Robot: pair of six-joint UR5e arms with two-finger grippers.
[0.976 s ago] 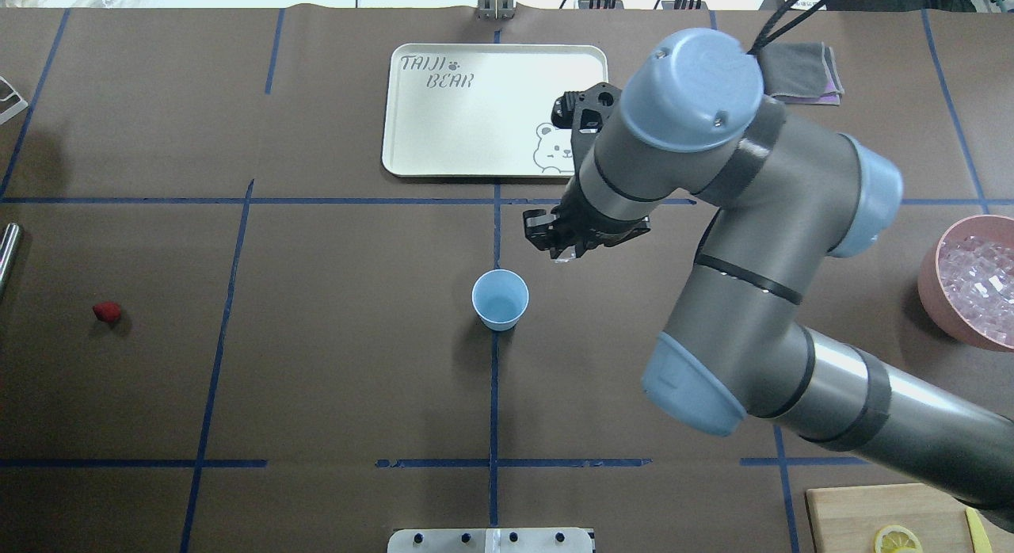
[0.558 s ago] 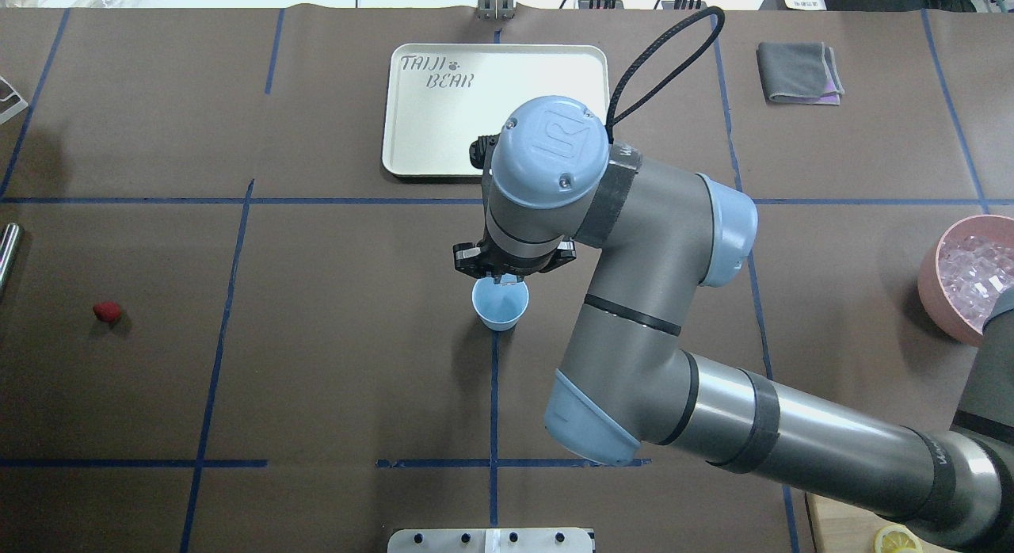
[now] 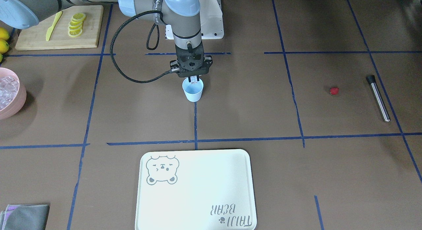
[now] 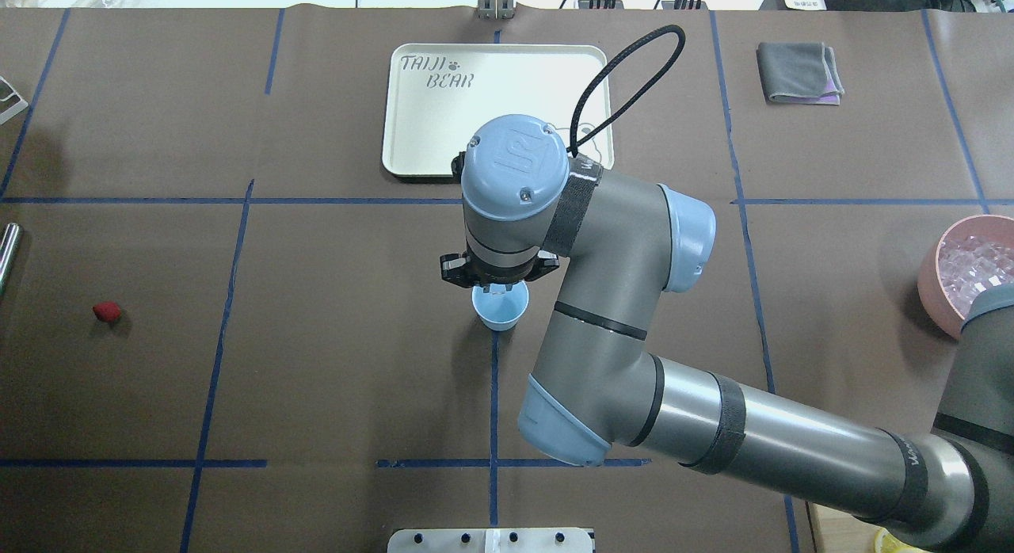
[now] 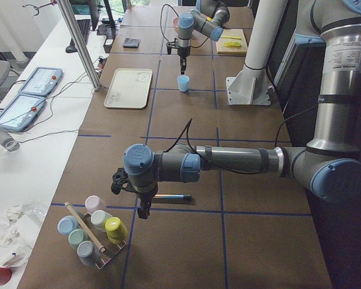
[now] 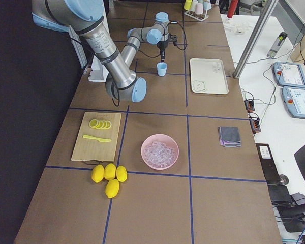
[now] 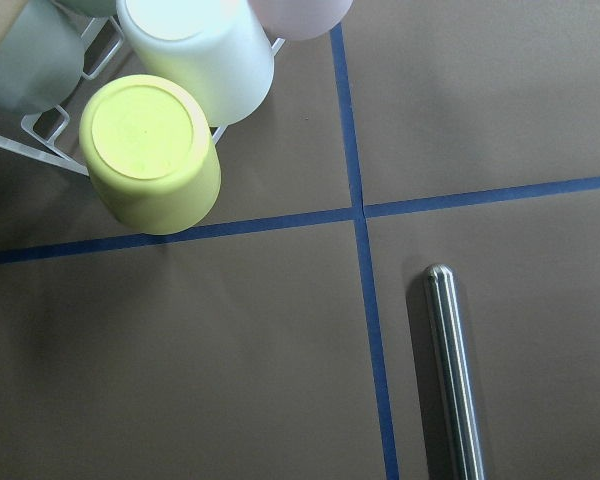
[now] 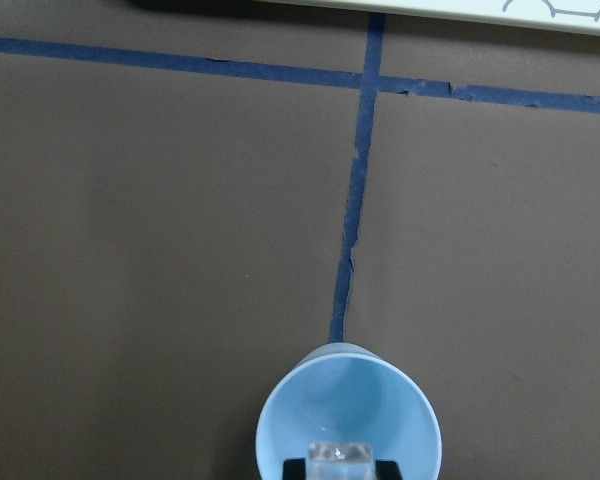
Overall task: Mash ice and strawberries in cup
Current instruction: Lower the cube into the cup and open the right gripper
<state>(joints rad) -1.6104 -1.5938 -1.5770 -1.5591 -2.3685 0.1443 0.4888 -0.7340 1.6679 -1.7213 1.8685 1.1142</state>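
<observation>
The pale-blue cup (image 4: 500, 309) (image 3: 193, 91) stands at the table's middle on a blue tape line. My right gripper (image 3: 193, 80) hangs straight over its mouth, shut on one clear ice cube (image 8: 340, 458); the right wrist view has that cube just above the cup (image 8: 350, 415), whose inside looks bare. More ice fills the pink bowl (image 4: 951, 287) (image 6: 160, 151) at the right edge. One red strawberry (image 4: 106, 311) (image 3: 334, 90) lies far to the left. My left gripper (image 5: 145, 211) hovers over the table's left part; whether it is open I cannot tell.
A steel rod (image 3: 378, 98) (image 7: 452, 370) lies past the strawberry, near a rack of coloured cups (image 5: 93, 232). A white bear tray (image 4: 412, 109) sits behind the cup, a grey cloth (image 4: 798, 72) at back right, a board with lemon slices (image 3: 59, 27) near the robot's base.
My right arm swung left from beside the tray with the ice cube in its grip and now stands over the cup. Cup and strawberry have not moved.
</observation>
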